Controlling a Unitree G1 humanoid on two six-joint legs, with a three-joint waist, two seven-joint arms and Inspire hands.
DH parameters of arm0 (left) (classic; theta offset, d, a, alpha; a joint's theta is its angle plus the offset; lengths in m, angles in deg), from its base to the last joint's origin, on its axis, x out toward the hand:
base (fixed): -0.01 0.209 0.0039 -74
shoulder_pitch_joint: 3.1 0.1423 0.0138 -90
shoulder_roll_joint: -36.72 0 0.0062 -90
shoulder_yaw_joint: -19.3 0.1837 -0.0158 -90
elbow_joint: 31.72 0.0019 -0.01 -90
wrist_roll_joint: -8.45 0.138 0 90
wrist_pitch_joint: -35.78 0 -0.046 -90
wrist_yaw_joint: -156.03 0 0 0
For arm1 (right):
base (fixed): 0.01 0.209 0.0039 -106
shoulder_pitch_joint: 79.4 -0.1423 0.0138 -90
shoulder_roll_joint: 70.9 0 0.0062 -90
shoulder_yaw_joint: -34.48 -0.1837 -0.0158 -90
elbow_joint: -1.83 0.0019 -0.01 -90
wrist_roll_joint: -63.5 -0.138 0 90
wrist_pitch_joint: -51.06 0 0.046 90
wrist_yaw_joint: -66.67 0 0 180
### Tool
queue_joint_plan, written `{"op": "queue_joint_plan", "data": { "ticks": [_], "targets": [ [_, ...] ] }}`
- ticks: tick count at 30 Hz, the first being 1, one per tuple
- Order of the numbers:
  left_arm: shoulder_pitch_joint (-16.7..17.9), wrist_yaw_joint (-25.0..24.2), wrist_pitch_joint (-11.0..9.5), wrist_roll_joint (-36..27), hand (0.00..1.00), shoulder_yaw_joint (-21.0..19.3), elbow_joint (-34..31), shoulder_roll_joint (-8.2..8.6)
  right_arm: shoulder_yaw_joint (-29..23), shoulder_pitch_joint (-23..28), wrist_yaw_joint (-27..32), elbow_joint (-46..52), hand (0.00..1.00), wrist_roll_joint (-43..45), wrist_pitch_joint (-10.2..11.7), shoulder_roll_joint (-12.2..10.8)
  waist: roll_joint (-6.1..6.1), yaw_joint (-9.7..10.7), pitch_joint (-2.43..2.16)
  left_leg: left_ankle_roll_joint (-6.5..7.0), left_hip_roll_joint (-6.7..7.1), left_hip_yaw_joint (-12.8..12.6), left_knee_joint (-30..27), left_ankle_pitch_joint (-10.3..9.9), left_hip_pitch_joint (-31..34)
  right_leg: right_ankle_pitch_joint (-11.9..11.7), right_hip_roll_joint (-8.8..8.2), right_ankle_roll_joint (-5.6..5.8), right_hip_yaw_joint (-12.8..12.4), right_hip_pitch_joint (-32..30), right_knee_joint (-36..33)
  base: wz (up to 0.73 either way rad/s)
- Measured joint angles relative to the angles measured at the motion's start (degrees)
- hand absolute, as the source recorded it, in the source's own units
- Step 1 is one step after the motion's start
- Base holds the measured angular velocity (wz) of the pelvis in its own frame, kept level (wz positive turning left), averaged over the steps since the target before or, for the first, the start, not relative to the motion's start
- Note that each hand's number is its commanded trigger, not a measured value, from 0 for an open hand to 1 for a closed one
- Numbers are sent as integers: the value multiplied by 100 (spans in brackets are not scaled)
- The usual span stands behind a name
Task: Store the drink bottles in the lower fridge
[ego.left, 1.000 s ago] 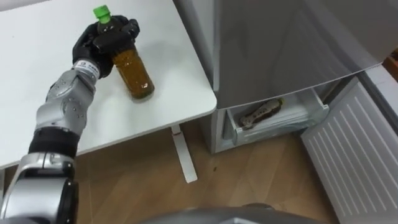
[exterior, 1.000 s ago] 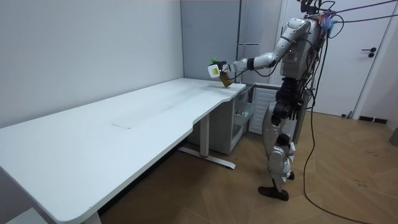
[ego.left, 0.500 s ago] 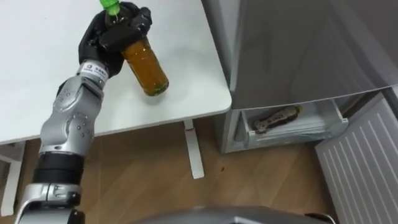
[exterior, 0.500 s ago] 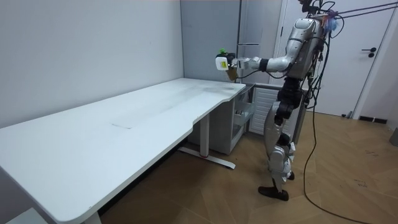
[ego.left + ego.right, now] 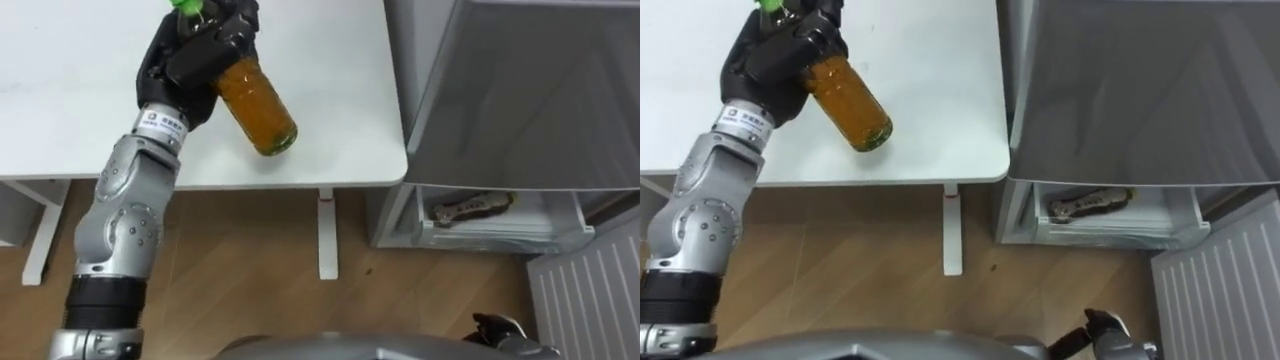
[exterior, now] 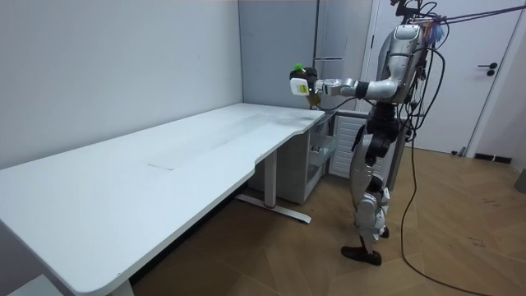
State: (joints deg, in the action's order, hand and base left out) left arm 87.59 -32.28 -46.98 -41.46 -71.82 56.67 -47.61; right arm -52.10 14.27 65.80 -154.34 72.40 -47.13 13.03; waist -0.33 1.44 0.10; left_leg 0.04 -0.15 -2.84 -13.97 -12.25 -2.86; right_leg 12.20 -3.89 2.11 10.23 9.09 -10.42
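one tilted bottle (image 5: 258, 106) sits clasped in the left robot hand (image 5: 192, 62).

- Your left robot hand (image 5: 195, 55) is curled round the upper part of a clear plastic bottle of amber drink with a green cap (image 5: 258, 105), which is tilted over the white desk (image 5: 340, 120).
- To your right, the lower drawer (image 5: 500, 228) of the grey fridge (image 5: 520, 90) stands open, with a bottle lying (image 5: 472, 207) inside.
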Motion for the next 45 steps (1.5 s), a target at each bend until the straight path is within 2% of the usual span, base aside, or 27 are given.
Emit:
{"op": "queue_joint_plan", "data": {
  "ticks": [6,9,12,14,17,20,26,27,30,36,39,43,45],
  "targets": [
    [460,0,17,-1227,100,339,1,37,175,-110,-25,29,0,42,-75,17,-35,-51,17,-3,15,157,-154,1,147,1,-2,1,172,-6,-5,15],
    [676,-18,17,-1493,100,545,36,28,213,-241,-65,29,0,35,-69,-18,-67,-44,38,-3,18,160,-177,6,171,4,-11,-2,218,-4,-3,0],
    [893,-137,37,-1577,100,715,112,29,217,-332,-83,118,0,40,-66,-127,-144,-31,54,2,33,193,-217,9,254,42,-20,-33,274,-30,57,7],
    [998,-156,74,-1577,100,794,126,31,218,-331,-115,286,0,70,-68,-184,-180,-44,26,2,34,217,-283,10,333,40,-16,-33,299,-97,58,10],
    [1089,-203,167,-1577,100,821,281,36,331,-332,-156,574,0,63,-61,-264,-212,-52,7,6,48,260,-328,12,360,24,-15,-32,340,-77,46,10],
    [1088,-231,162,-1578,100,893,485,21,565,-342,-241,887,0,-3,-62,-266,-197,-56,-4,6,56,312,-352,12,410,25,-25,-31,403,-74,1,11],
    [1114,-242,163,-1557,100,1083,841,14,893,-358,-444,1543,0,8,-56,-273,-151,-61,27,6,53,317,-378,11,437,25,-25,-31,422,-88,-32,0],
    [1121,-242,163,-1510,100,1092,841,22,899,-352,-519,1600,0,12,-56,-272,-130,-59,44,7,53,317,-377,9,461,25,-25,-31,427,-89,-34,0],
    [1126,-242,150,-1125,100,1092,844,24,896,-293,-651,1761,0,33,-52,-273,-100,-56,58,9,51,316,-367,6,483,25,-25,-31,423,-107,-39,0],
    [1160,-340,123,-237,100,1122,1227,16,917,-83,-1032,2370,0,-134,-32,-256,-104,-77,54,11,54,308,-387,8,475,27,-26,-29,404,-118,-31,0],
    [1159,-399,104,54,100,1138,1180,14,962,-74,-1312,2572,0,-193,77,-257,-91,-93,30,11,54,311,-429,8,535,28,-29,-29,410,-159,-37,1],
    [1153,-497,89,344,100,1139,1173,25,1010,-52,-1649,2889,0,-185,141,-258,-87,-118,28,11,53,314,-429,8,539,27,-29,-29,418,-162,-44,0],
    [1151,-499,54,464,100,1139,1173,17,1010,-43,-1795,2937,0,-185,253,-259,-92,-101,29,11,53,314,-423,8,515,27,-30,-29,419,-143,-48,0]
  ]
}}
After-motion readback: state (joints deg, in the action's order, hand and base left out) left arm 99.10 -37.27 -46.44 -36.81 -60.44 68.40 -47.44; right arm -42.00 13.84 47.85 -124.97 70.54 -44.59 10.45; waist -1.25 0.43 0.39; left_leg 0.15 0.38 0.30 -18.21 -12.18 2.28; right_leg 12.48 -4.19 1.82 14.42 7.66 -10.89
